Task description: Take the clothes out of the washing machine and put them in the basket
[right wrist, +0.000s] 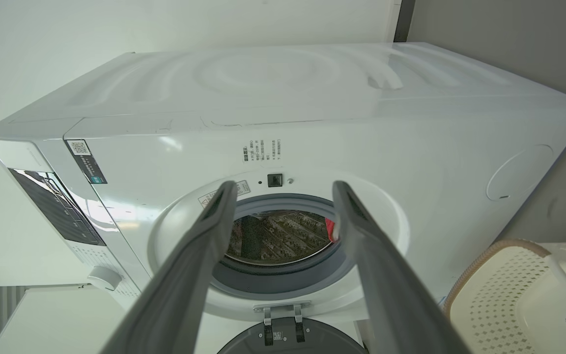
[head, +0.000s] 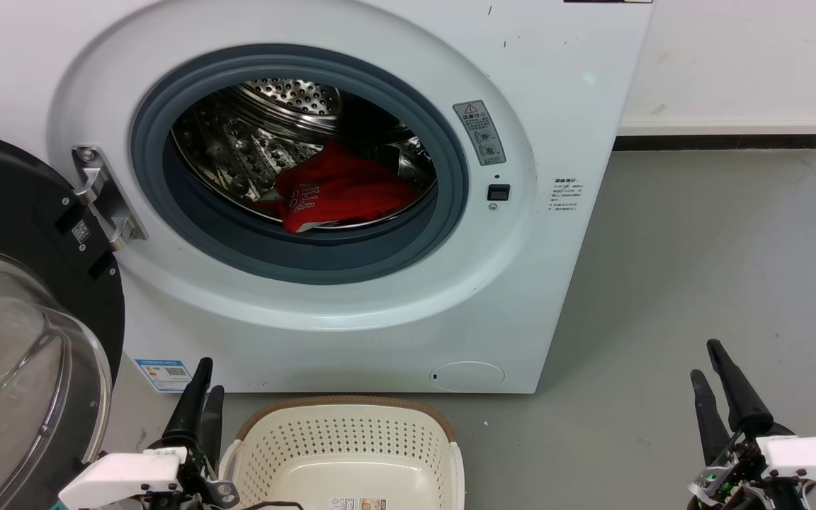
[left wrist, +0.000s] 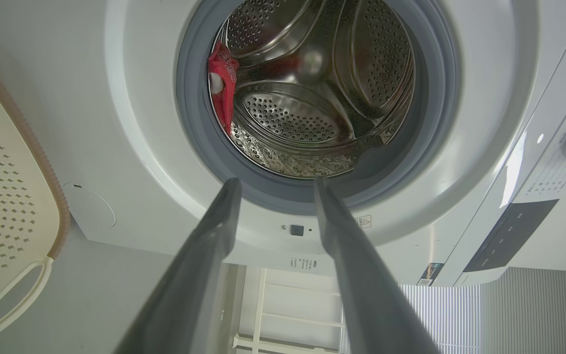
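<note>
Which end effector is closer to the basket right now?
Left. The left end effector sits right beside the left rim of the basket, fingers open and empty. The right end effector stands well off to its right side, also open.

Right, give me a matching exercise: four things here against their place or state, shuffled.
1 clothes
2 basket
3 door
4 left gripper

a swung open, on the left
b jaws apart, holding nothing
c in the drum
d on the floor before the washing machine

Pairs: 1-c, 2-d, 3-a, 4-b
</note>
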You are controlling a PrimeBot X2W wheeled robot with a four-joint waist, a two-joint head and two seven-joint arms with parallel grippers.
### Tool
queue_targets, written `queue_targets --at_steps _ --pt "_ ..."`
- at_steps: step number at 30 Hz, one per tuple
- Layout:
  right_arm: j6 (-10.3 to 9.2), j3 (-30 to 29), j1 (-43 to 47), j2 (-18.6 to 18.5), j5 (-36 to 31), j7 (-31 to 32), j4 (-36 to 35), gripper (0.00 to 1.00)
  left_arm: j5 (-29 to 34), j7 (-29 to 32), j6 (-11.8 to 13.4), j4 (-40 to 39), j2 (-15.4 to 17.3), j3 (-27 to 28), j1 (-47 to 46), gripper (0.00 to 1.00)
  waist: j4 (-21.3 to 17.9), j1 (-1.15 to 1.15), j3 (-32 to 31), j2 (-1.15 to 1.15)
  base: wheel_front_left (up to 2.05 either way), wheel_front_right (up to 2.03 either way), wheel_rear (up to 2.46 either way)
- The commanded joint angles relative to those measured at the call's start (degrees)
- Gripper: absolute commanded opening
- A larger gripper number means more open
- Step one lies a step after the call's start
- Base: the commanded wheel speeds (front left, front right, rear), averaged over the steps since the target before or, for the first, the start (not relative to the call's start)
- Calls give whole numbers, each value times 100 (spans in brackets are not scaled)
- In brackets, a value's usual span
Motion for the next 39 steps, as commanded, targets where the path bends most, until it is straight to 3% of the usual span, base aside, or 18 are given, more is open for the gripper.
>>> queue_targets --at_steps 1,9,10,25,39 --pt "0 19 -80 -2 -58 -47 -128 100 40 -52 -5 -150 7 0 -93 100 2 0 0 0 0 0 0" --pt "0 36 20 -1 -600 -276 -320 100 678 -281 48 -370 10 58 -51 100 7 0 7 0 0 0 0" --pt "0 61 54 0 -901 -357 -436 100 1014 -361 131 -508 10 28 -31 100 8 0 13 0 0 0 0" --pt "0 73 229 1 -2586 -722 -1071 100 2893 -726 664 -1059 14 -365 96 100 9 0 35 0 0 0 0" --pt "0 223 409 3 -4218 -1015 -1518 100 4340 -1016 960 -1326 17 -576 220 100 7 0 43 0 0 0 0"
